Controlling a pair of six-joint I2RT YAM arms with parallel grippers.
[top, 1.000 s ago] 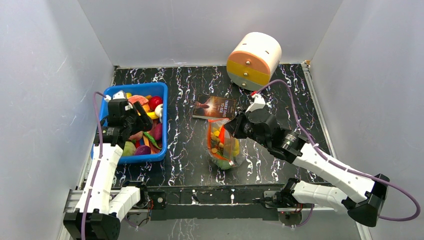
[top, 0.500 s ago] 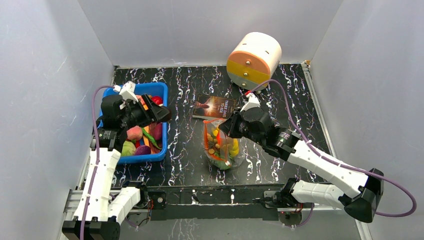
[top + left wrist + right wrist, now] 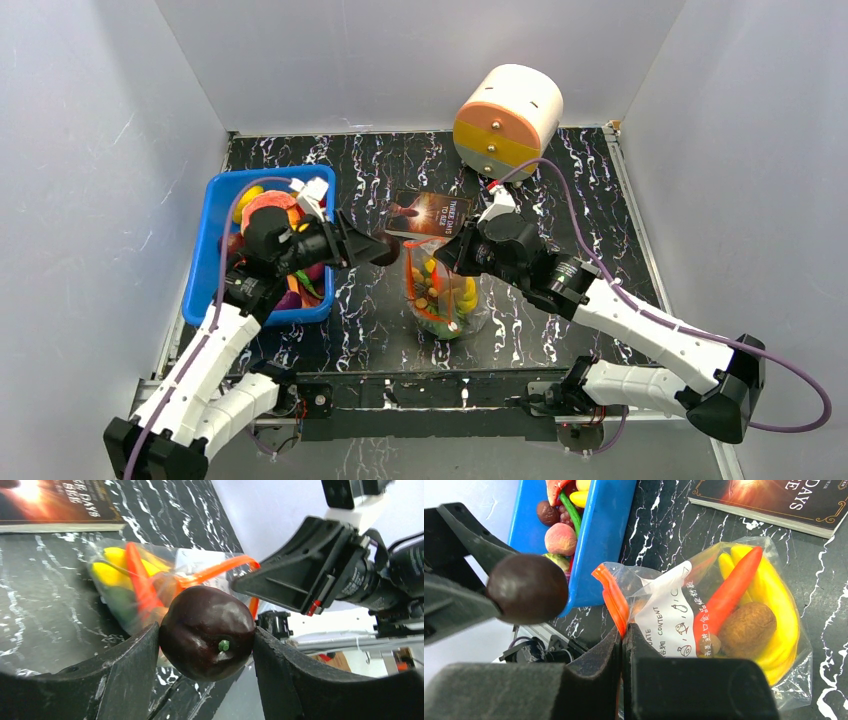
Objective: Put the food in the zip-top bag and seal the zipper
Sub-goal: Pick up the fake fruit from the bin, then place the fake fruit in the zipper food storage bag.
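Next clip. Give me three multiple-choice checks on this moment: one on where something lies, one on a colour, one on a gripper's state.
1. Relative to the bag, the book lies:
A. underneath it
B. nearer the arm bases
C. beyond it, toward the back wall

2. The bag's zipper strip is:
A. orange-red
B. blue
C. white

3. The left gripper is:
A. open and empty
B. shut on a dark round fruit
C. shut on the book

Answers:
1 C: the top view shows the book flat on the table past the bag's far end.
2 A: the strip shows orange-red in both wrist views.
3 B: the left wrist view shows the fruit pinched between the two fingers, held in the air beside the bag's mouth.
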